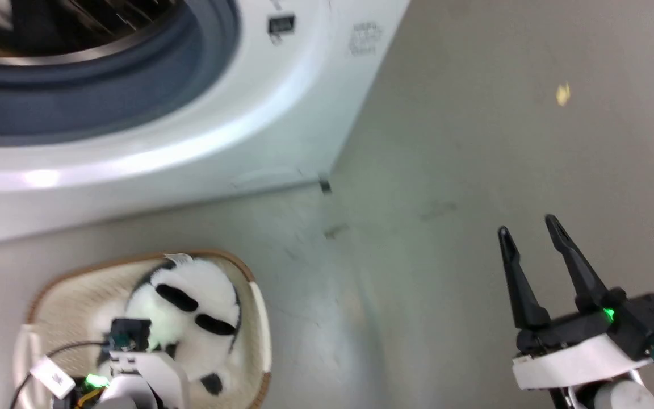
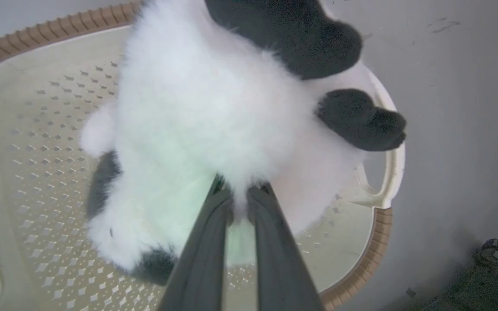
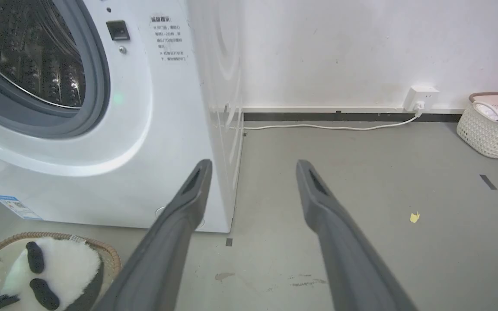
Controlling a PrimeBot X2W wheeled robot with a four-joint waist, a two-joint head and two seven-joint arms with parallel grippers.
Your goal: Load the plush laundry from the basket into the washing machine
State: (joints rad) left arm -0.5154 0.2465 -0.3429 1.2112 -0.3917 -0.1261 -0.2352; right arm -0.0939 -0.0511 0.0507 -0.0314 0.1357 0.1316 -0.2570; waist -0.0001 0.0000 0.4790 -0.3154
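The plush laundry (image 1: 191, 295) lies in the basket (image 1: 250, 275), which stands on the grey floor (image 1: 446, 170) just in front of the washing machine (image 1: 191, 153). The toy fills most of the basket, and its black patches face up. A small white tag (image 1: 178, 259) sticks out at its upper edge; nothing on it can be read.

In the left wrist view the left hand (image 2: 240, 190) is clenched on the toy. Its two dark fingers (image 2: 205, 242) stand close together with their tips sunk in the white fur and a tuft pinched between them. The basket's brown rim (image 2: 59, 28) curves around behind the plush.

The right hand (image 1: 527, 224) hangs released over bare floor, well apart from the basket, with its fingers spread.

The washer's door opening shows the grey seal (image 1: 105, 96) and the perforated steel drum (image 3: 28, 65). Beside the opening sits a dark latch slot (image 3: 117, 30). Next to it is a printed notice (image 3: 169, 39) of several lines in Chinese characters, too small to read. A blue-and-white sticker (image 3: 15, 207) near the machine's lower corner is likewise illegible.

Along the wall, a white socket (image 3: 422, 93) feeds a white cable (image 3: 318, 126) that runs toward the machine. A second woven basket (image 3: 491, 129) with coloured cloth stands at the far right, and a yellow scrap (image 3: 413, 217) lies on the floor.
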